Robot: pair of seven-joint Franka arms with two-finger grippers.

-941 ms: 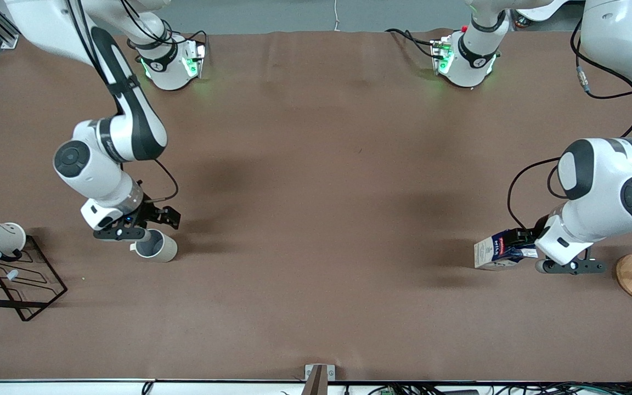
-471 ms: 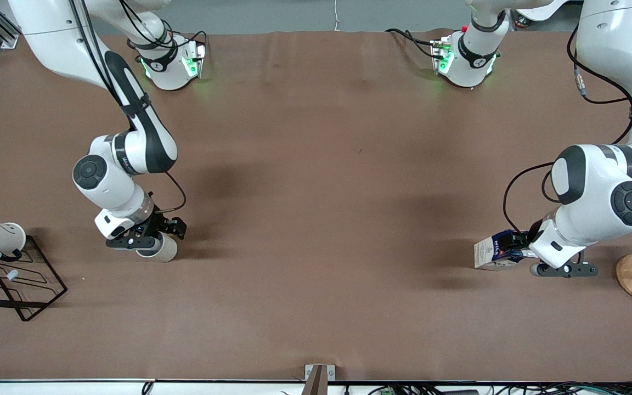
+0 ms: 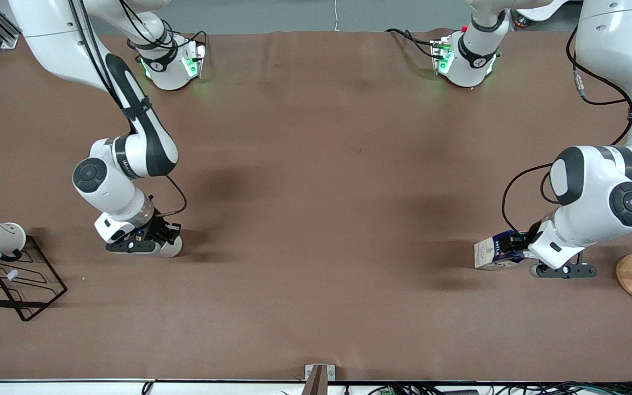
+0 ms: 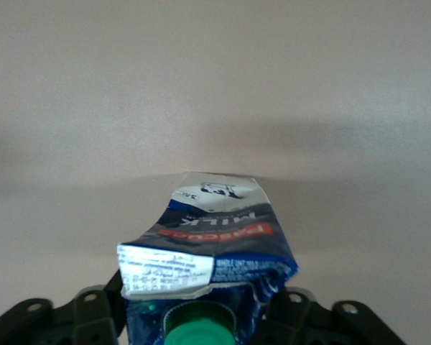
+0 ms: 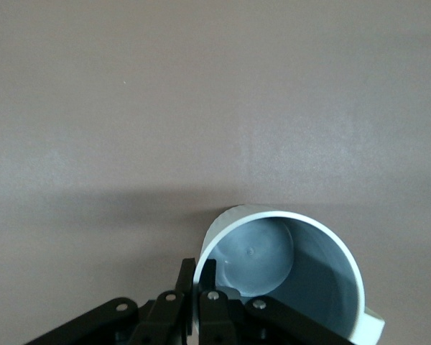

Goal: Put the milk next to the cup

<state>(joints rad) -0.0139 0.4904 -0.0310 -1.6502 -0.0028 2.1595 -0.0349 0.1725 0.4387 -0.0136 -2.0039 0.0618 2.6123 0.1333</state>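
While the left gripper is still closing its jaws around the milk at 3 o'clock of the tabletop, the right gripper pinches the cup rim w/ its jaws, approx. 9 o'clock.

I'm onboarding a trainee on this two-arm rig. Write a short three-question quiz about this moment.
1. True or false: the left gripper is shut on the milk.
2. What pinches the cup wall? A) right gripper B) left gripper C) nothing
3. Fill in: the milk and cup sit at ___ ends of the table.

Key: 1 false; 2 A; 3 different (milk at the left arm's end, cup at the right arm's).
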